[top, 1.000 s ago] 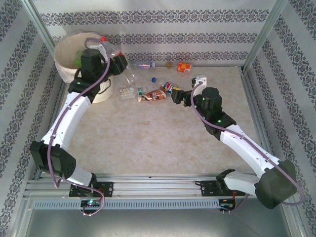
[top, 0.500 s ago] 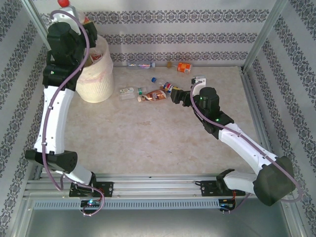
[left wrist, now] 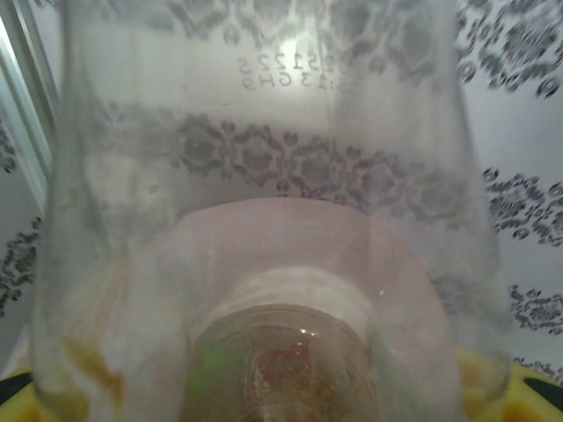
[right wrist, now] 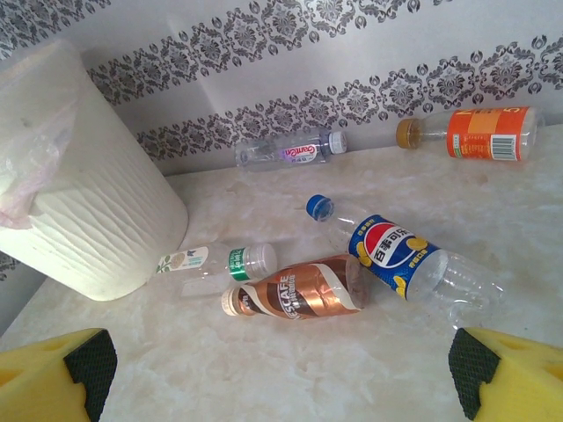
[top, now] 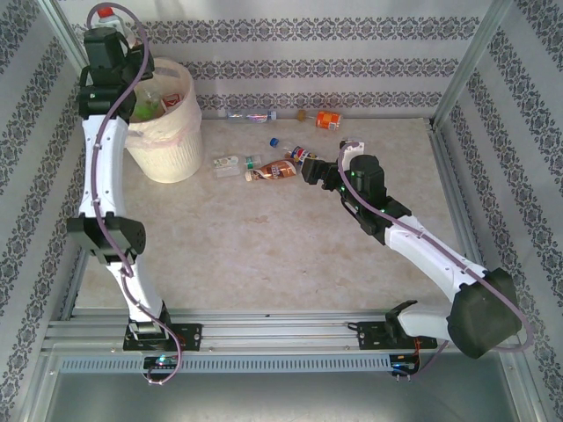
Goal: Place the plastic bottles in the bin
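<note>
— At far left, high up: what is held by the left gripper (top: 107,26)?
— A clear red-capped bottle (top: 104,11) is pinched between its closed-down fingers. In the wrist view the same bottle is seen pressed close to the lens, with yellow fingertips (left wrist: 22,400) at the lower corners.
— Bin position?
— The bin (top: 167,145) is noted on the table (top: 264,255), below and just right of that gripper in the top view. A pinkish liner (right wrist: 31,163) is folded over its rim, and binned bottles (top: 170,101) lie inside. Whether the held bottle is directly over the opening cannot be told.
— Right gripper?
— The right gripper (top: 308,169) is recorded spread wide, well above the table, with nothing between its pads (right wrist: 88,360). Just ahead, a brown-labelled bottle (right wrist: 299,294) and a blue-capped Pepsi bottle (right wrist: 396,255) lie apparently touching, with a green-labelled bottle (right wrist: 215,261) just beside the brown one. A purple-labelled bottle (right wrist: 290,151) and an orange-labelled bottle (right wrist: 475,132) lie along the back wall (right wrist: 264,88).
</note>
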`<state>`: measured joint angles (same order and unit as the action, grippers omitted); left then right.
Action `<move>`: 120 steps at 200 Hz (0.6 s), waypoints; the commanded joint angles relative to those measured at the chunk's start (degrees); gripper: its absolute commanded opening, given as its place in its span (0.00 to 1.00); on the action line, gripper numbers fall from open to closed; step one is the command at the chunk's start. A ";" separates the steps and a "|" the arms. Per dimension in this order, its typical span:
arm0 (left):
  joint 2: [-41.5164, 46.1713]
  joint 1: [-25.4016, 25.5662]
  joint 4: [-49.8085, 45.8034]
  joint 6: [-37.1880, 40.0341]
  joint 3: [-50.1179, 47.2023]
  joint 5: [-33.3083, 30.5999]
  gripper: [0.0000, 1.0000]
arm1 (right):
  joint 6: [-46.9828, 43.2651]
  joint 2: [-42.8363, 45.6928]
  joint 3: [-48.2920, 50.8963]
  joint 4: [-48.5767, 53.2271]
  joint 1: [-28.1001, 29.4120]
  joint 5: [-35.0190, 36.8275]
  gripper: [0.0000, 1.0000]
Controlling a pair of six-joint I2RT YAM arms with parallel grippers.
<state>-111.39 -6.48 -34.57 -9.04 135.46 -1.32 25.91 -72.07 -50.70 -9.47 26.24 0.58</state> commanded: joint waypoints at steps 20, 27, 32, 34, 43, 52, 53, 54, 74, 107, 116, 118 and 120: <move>-2.90 -1.43 -4.12 -0.48 3.16 7.06 0.53 | 2.71 -1.20 -1.76 0.15 -0.23 -0.27 0.98; -3.31 -1.43 -3.95 -0.13 2.91 8.24 0.54 | 2.91 -1.35 -1.89 0.25 -0.31 -0.44 0.98; -3.67 -1.43 -3.97 0.32 2.89 9.29 0.55 | 3.01 -1.55 -2.08 0.42 -0.31 -0.42 0.98; -3.83 -1.43 -3.98 0.46 2.88 9.77 0.55 | 3.12 -1.62 -2.11 0.42 -0.31 -0.45 0.98; -4.78 -1.45 -4.44 1.29 3.07 11.31 0.56 | 3.33 -1.81 -2.30 0.59 -0.36 -0.50 0.98; -5.71 -1.43 -5.06 1.70 3.23 12.32 0.57 | 3.42 -2.01 -2.46 0.60 -0.31 -0.53 0.98; -5.82 -1.43 -5.20 1.72 3.28 12.45 0.57 | 3.43 -2.02 -2.43 0.60 -0.31 -0.55 0.98; -5.93 -1.43 -5.31 1.73 3.25 12.55 0.57 | 3.44 -2.02 -2.45 0.60 -0.31 -0.57 0.98; -7.91 -1.49 -6.66 1.08 3.41 13.42 0.60 | 3.70 -2.24 -2.81 0.79 -0.31 -0.67 0.98; -12.35 -1.61 -9.96 0.77 8.29 23.74 0.75 | 3.55 -2.71 -3.26 1.16 -0.31 -1.00 0.98; -12.93 -1.54 -9.84 0.75 9.09 26.86 0.78 | 3.45 -2.81 -3.34 1.11 -0.32 -1.00 0.98; -13.03 -1.59 -9.76 0.55 9.20 26.98 0.79 | 3.51 -2.81 -3.35 1.21 -0.31 -0.99 0.98; -13.12 -1.60 -9.74 0.41 9.43 27.01 0.80 | 3.53 -2.79 -3.35 1.23 -0.31 -1.01 0.98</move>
<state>-122.98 -7.57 -41.30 -8.88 141.25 16.51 28.64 -74.08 -52.07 -8.32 26.24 0.56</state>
